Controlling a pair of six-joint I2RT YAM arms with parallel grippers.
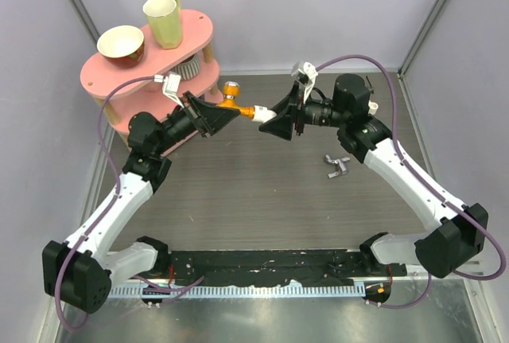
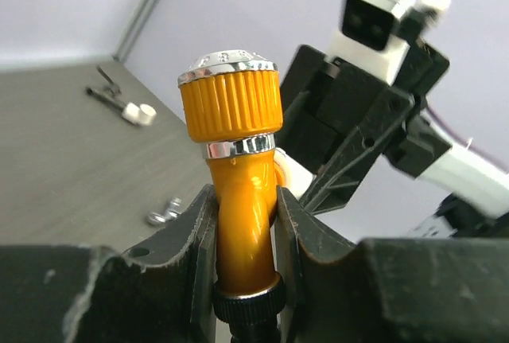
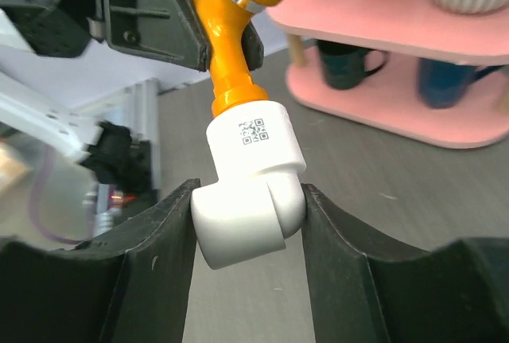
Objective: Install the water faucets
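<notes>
The left tool (image 2: pixel 243 200) is clamping the orange tap (image 2: pixel 231 108) by its stem below the knob, leaving one end reaching toward the other arm. The right tool (image 3: pixel 248 216) is squeezing the white pipe fitting (image 3: pixel 254 152) around its rounded base, so its mouth is facing the tap. Both parts are hanging together above the desk (image 1: pixel 238 192). The tap is probably entering the fitting, though how deep is hidden. Gripping the bodies is keeping the joint free for pushing or twisting.

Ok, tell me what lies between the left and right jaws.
The orange tap in the left jaws meets the white pipe fitting in the right jaws; nothing else, per the top external view.
</notes>
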